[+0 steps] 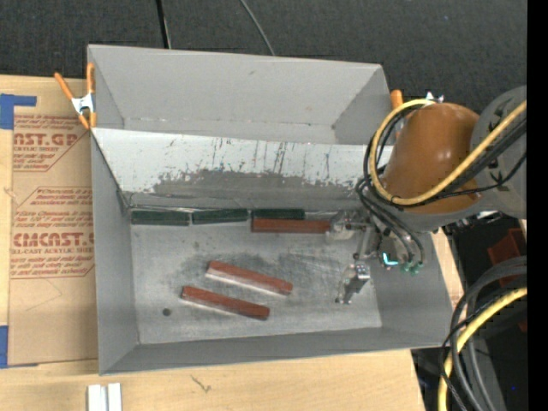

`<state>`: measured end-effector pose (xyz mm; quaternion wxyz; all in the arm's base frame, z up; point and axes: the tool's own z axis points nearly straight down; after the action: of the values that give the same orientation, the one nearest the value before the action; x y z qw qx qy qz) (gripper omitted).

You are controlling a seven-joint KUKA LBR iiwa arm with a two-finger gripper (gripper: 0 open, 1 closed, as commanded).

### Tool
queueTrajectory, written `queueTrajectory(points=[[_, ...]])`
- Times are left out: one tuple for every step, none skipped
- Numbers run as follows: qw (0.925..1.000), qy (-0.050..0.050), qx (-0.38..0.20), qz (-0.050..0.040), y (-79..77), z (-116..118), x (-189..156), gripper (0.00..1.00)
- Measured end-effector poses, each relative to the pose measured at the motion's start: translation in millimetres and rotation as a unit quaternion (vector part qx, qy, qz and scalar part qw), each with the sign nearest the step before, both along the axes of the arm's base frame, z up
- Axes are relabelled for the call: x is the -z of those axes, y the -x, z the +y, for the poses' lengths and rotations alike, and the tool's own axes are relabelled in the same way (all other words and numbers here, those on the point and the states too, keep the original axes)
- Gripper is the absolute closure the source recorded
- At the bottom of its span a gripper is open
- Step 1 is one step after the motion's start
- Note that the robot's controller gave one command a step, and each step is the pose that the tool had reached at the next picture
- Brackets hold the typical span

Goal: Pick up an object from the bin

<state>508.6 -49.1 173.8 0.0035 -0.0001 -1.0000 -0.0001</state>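
Back-wall bar (289,225), red-brown, slim and straight, is my best guess at the pick, being among the nearest things to the pincer (349,288). Camera view: it lies up and to the view-left of the pincer, near but apart from it, lengthwise along the foot of the rear wall of the bin (110,272). A row of green bars (220,216) runs on farther view-left along the same wall. The pale-faced bar (248,278) lies directly view-left of the pincer at about the same remove, with the dark bar (224,303) just beyond and below it. Both are tilted and lie in open floor.

Handling, as a judgement: these bars look rigid, light and smooth-faced, and likely slippery. I would take hold across the narrow width at mid-length. The wall may crowd a grasp on the back-wall bar, so the pale-faced bar looks the easier take.

The pincer is low over bare floor with nothing in it. I cannot tell whether it is open or closed, nor whether it touches the floor.
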Motion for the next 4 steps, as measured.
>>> queueTrajectory(points=[[1.0000,0.000,0.000,-0.0037,-1.8,0,-4,0.00],[0.9980,0.001,-0.063,-0.0067,14.9,48,99,1.00],[0.9980,0.000,-0.063,-0.0058,16.1,49,101,0.00],[0.9980,0.000,-0.063,-0.0060,16.0,49,101,0.00]])
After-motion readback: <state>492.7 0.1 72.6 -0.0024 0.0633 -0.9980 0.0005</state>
